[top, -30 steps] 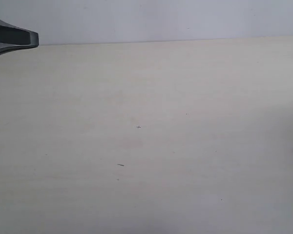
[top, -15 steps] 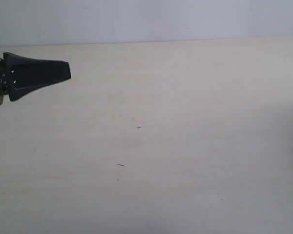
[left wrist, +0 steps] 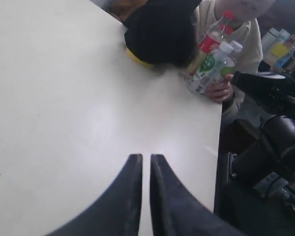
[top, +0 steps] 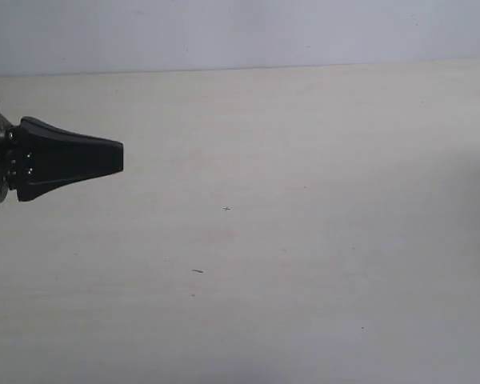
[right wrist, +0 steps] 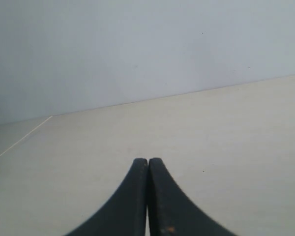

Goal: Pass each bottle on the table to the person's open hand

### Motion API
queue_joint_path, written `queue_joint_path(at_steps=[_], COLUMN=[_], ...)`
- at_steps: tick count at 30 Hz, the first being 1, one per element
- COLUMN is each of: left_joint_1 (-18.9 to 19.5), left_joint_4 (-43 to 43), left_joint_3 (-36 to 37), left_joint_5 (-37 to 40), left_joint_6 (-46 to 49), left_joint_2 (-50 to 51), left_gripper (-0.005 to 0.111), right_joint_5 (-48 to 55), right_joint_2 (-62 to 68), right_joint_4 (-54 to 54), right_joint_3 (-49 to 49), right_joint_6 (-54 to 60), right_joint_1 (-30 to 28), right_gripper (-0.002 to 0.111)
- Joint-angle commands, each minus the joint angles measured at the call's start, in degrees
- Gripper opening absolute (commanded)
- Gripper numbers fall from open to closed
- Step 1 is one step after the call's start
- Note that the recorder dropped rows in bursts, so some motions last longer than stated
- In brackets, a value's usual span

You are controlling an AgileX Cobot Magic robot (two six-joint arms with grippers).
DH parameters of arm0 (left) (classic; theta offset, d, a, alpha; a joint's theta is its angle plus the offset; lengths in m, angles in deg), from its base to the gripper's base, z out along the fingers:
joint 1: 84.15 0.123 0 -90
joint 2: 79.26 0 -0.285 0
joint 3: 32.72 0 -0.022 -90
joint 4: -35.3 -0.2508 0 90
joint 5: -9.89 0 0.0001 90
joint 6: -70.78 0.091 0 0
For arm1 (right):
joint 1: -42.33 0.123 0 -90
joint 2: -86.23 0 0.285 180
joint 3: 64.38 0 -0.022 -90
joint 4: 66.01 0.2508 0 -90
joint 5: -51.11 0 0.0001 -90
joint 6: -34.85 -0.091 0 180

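No bottle stands on the table (top: 320,240) in the exterior view. In the left wrist view a person at the table's far edge (left wrist: 217,123) clutches several bottles against a pale sweater: a clear one with a red label and cap (left wrist: 210,40) and a white green-labelled one (left wrist: 209,66), with a hand (left wrist: 220,91) around them. My left gripper (top: 118,158) hovers over the table's left side, its jaws (left wrist: 146,157) nearly together with nothing between them. My right gripper (right wrist: 148,160) is shut and empty above bare tabletop, out of the exterior view.
A large black shape with a yellow rim (left wrist: 160,29) lies on the table by the person. Dark robot hardware (left wrist: 275,147) stands beyond the table's edge. A pale wall (right wrist: 137,49) rises behind the table.
In the exterior view my left gripper has come in from the upper left corner, moving down and to the right. Its jaws stay nearly together. The right gripper has not visibly changed.
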Motion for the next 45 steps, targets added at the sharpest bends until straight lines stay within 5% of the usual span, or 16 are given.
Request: queue_joint_path(at_steps=[1, 8, 23, 29, 45], left_joint_1=[-0.39, -0.39, -0.39, -0.29, -0.29], left_joint_4=[8.23, 9.59, 9.79, 9.79, 9.79], left_joint_3=[0.05, 1.18, 19.68, 25.64, 29.11], left_joint_5=[-9.02, -28.57, -67.46, -68.8, -61.28], left_joint_6=[1.89, 1.55, -5.96, -5.96, -9.05], left_joint_2=[-1.2, -11.91, -64.84, -75.14, -75.69], left_gripper=[0.008, 0.008, 0.008, 0.008, 0.008], right_joint_5=[-0.15, -0.15, -0.15, -0.15, -0.15], right_joint_2=[-0.32, -0.32, -0.32, -0.32, -0.32], right_joint_4=[-0.35, -0.35, -0.35, -0.35, -0.35], right_joint_3=[-0.32, -0.32, -0.32, -0.32, -0.32], right_joint_6=[0.41, 0.41, 0.41, 0.41, 0.41], right_joint_1=[0.1, 0.1, 0.1, 0.1, 0.1], right_gripper=[0.0, 0.0, 0.0, 0.0, 0.0])
